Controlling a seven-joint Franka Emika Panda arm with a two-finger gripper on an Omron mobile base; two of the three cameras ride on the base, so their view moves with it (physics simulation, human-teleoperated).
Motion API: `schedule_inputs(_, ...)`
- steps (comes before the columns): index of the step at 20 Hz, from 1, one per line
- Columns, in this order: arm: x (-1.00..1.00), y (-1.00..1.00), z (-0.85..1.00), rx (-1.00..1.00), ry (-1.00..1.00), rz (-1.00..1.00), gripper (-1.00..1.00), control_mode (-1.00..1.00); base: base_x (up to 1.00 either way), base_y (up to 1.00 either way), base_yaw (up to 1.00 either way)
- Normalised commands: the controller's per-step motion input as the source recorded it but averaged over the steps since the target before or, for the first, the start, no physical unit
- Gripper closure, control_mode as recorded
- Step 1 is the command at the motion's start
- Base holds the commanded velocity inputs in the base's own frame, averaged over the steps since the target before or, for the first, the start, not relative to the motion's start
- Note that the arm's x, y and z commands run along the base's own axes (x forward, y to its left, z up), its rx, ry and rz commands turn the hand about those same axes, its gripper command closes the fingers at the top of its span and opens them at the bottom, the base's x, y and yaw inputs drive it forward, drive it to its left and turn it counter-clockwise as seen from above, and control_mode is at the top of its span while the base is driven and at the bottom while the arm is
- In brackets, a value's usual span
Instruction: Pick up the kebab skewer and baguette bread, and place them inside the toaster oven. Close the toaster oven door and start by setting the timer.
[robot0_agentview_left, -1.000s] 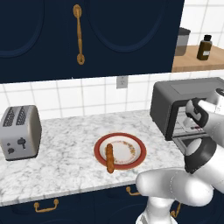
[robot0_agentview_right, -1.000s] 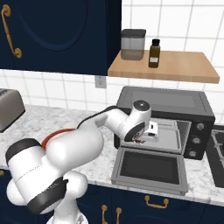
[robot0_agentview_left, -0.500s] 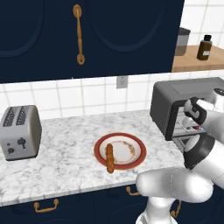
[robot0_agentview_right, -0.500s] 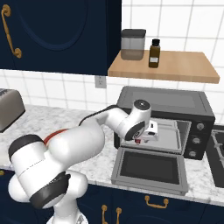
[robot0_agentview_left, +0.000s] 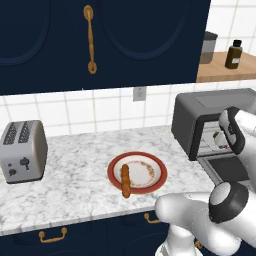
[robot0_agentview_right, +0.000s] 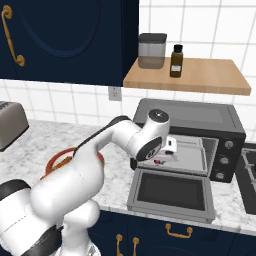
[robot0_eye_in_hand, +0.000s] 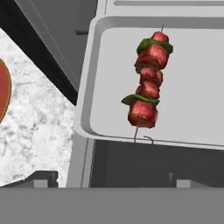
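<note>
Skewer placement complete: kebab skewer (robot0_eye_in_hand: 148, 85) lying on tray (robot0_eye_in_hand: 192, 118) inside toaster oven (robot0_agentview_right: 200, 117), fingers (robot0_eye_in_hand: 43, 177) spread wide and empty, next retrieve baguette bread (robot0_agentview_left: 125, 180) from plate (robot0_agentview_left: 152, 184) on surface (robot0_agentview_left: 75, 185).

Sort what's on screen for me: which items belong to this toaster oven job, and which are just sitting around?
Job items:
- kebab skewer, lying on the oven tray
- baguette bread, on the red-rimmed plate
- toaster oven
- toaster oven door, dropped open

Just sitting around:
- silver two-slot toaster
- grey canister
- dark bottle, on the wooden shelf
</note>
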Motion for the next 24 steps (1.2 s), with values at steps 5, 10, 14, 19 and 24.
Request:
schedule_inputs(5,-1.0,0.46,0.36,0.0,-0.01,-0.08,-1.0,-1.0,0.0,0.0,0.0)
schedule_inputs(10,-0.98,0.79,0.17,0.0,0.0,-0.2,-1.0,-1.0,0.0,0.0,0.0)
schedule_inputs(14,-0.57,1.0,0.08,0.04,0.0,-0.21,-1.0,-1.0,0.0,0.0,0.0)
schedule_inputs(19,-0.04,1.0,0.01,0.07,0.02,-0.22,-1.0,-1.0,0.0,0.0,0.0)
schedule_inputs(24,0.42,1.0,0.01,0.14,0.07,-0.03,-1.0,-1.0,0.0,0.0,0.0)
